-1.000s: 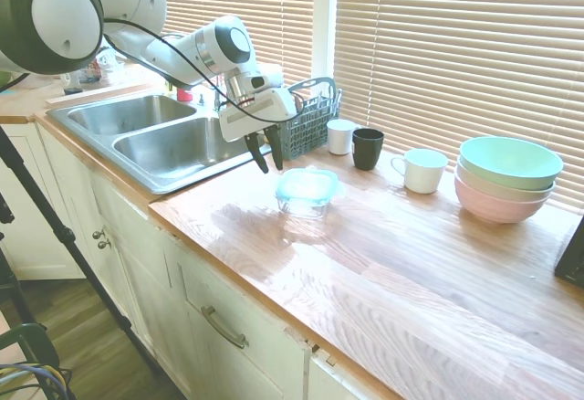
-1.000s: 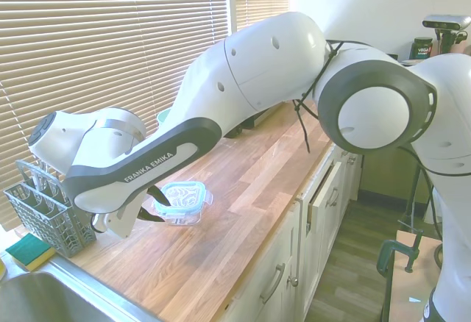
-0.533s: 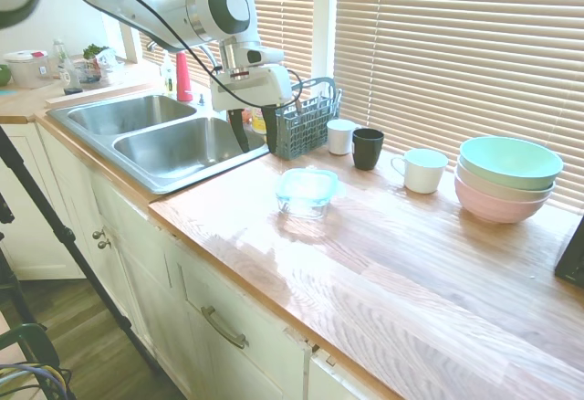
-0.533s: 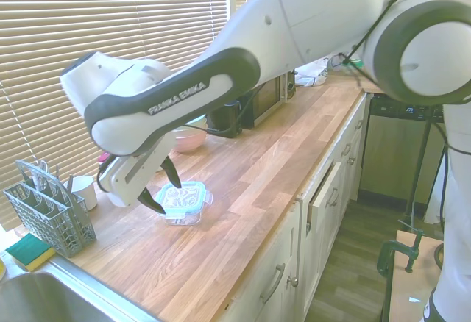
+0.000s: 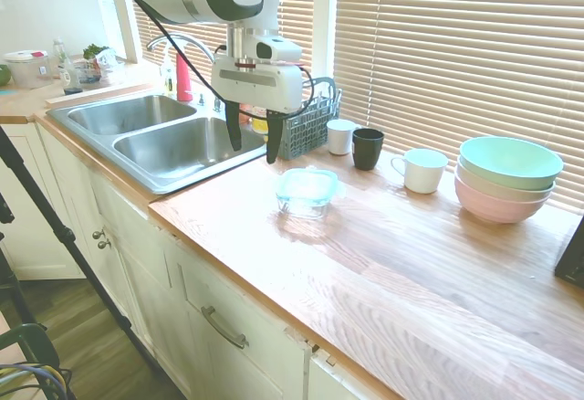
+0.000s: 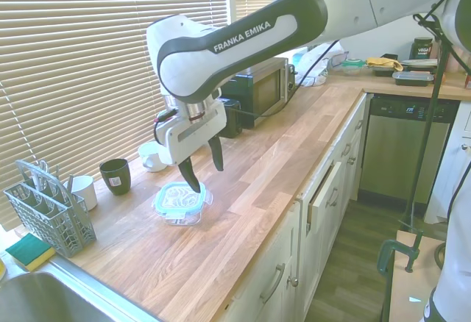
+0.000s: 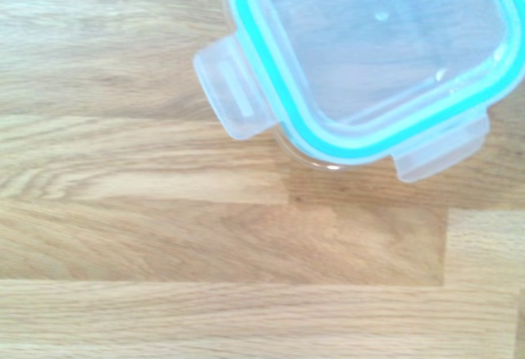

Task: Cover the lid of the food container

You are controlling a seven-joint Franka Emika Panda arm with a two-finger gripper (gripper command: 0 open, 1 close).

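Items I log below and around the gripper point(image 5: 251, 143):
- teal-rimmed translucent plastic lid point(image 7: 373, 52): smooth, glossy, clear tabs.
- small clear glass container point(image 5: 305, 201) beneath it: shiny.
- wooden countertop point(image 7: 205, 244): grained, satin sheen.
- stainless steel double sink point(image 5: 155, 137) beside: brushed metal.
- grey plastic utensil basket point(image 5: 306, 126) behind: matt.

Counter: wooden worktop point(image 5: 411, 263) running beside the window blinds point(image 5: 456, 44).
Sink: double steel basin point(image 5: 151, 135) set at the counter's end.
Utensil basket: grey point(image 5: 306, 126), at the back edge beside the sink.
Cups: white cup point(image 5: 340, 136), black cup point(image 5: 367, 148) and white mug point(image 5: 422, 170) in a row along the back edge.
Bowls: stacked pastel bowls point(image 5: 507, 177), mint on top, near the back edge.
Sponge: green and yellow point(image 6: 29, 251), by the sink.
Microwave: dark point(image 6: 257, 94), against the back.
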